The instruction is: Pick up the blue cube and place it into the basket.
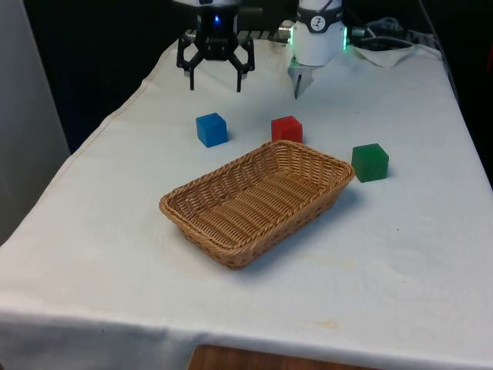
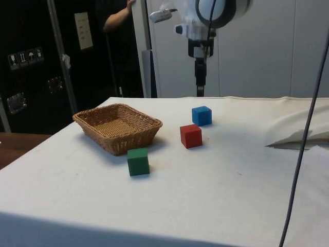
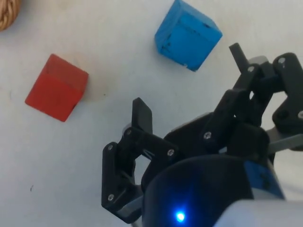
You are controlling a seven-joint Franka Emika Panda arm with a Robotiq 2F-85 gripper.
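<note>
A red cube [image 1: 286, 129] sat on the white cloth [image 1: 385, 254]; a green cube [image 1: 370, 163] stood near it, apart.

Looked like a robotics lab or test room rather than a home. Showed a table [image 1: 100, 254] draped in a plain white cloth [image 2: 216, 195], set with a wicker basket [image 1: 231, 254] and blue [image 1: 211, 129], red [image 1: 286, 129] and green [image 1: 370, 162] cubes as test props. Had black curtains [image 1: 100, 46] at the far end, dark cabinets [image 2: 36, 62] with small labels to the side, loose cables [image 2: 303, 139] hanging down, and a person's arm [image 2: 117, 18] in the background of the side view.
</note>
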